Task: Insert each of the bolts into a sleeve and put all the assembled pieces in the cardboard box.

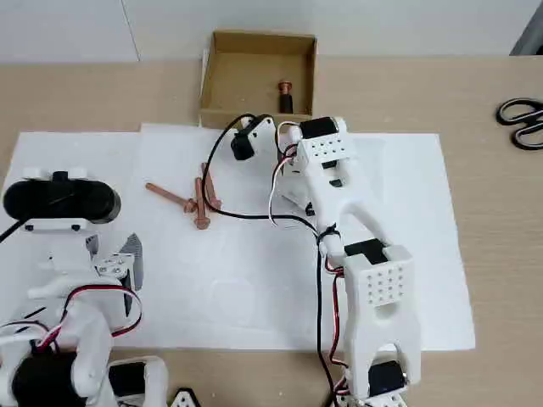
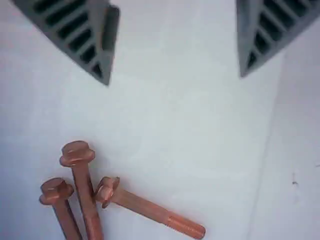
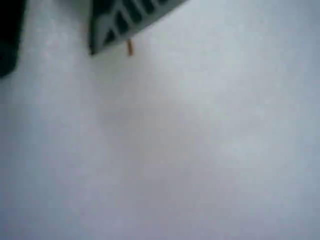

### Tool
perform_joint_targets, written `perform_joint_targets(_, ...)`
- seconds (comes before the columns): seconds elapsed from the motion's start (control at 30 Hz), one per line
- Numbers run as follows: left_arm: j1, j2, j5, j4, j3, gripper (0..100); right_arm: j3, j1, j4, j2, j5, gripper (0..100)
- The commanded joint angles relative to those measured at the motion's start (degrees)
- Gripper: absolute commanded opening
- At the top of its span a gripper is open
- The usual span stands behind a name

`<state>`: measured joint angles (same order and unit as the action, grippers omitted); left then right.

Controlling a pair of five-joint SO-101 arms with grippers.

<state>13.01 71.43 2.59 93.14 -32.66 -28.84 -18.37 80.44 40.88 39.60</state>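
Here, the left end effector (image 2: 172, 77) hovers spread wide — near three loose bolts (image 2: 76, 153).

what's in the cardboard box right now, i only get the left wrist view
Observer: One assembled piece, a bolt in a dark sleeve, lies in the cardboard box.
Operator: where's the other arm
Observer: The right arm stretches over the white paper, its wrist just short of the box's near wall.
Operator: and my bolts versus the box
Observer: The three bolts lie on the paper short of the box's left corner, apart from it.
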Motion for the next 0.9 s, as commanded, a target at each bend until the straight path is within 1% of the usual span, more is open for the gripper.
perform_joint_targets(0.0,0.53,0.0,-0.44,-0.88,0.04,16,-1.41,-0.48,-1.01,0.31,0.62,7.9)
perform_joint_targets(0.07,0.53,0.0,-0.44,-0.88,0.04,16,-1.41,-0.4,-1.89,0.22,0.26,0.0)
perform_joint_targets(0.17,0.53,0.0,-0.44,-0.88,0.04,16,-2.64,0.92,-2.77,0.04,-1.05,1.8)
perform_joint_targets(0.3,0.53,0.0,-0.44,-0.88,0.04,16,-11.25,2.59,-0.04,0.04,-5.63,0.4)
perform_joint_targets(0.37,0.53,0.0,-0.44,-0.88,0.04,16,-17.49,2.68,3.56,0.04,-7.12,0.4)
perform_joint_targets(0.47,0.53,0.0,-0.44,-0.88,0.04,16,-28.75,2.42,12.09,0.04,-10.2,0.4)
perform_joint_targets(0.53,0.53,0.0,-0.44,-0.88,0.04,16,-36.13,2.42,17.89,0.04,-13.01,0.4)
perform_joint_targets(0.57,0.53,0.0,-0.44,-0.88,0.04,16,-38.59,2.68,19.03,0.31,-14.86,0.4)
perform_joint_targets(0.7,0.53,0.0,-0.44,-0.88,0.04,16,-37.36,6.29,19.3,0.04,-24.79,0.4)
perform_joint_targets(0.87,0.44,0.0,-0.44,-0.88,0.04,16,-27.08,8.57,19.56,-0.75,-26.46,0.4)
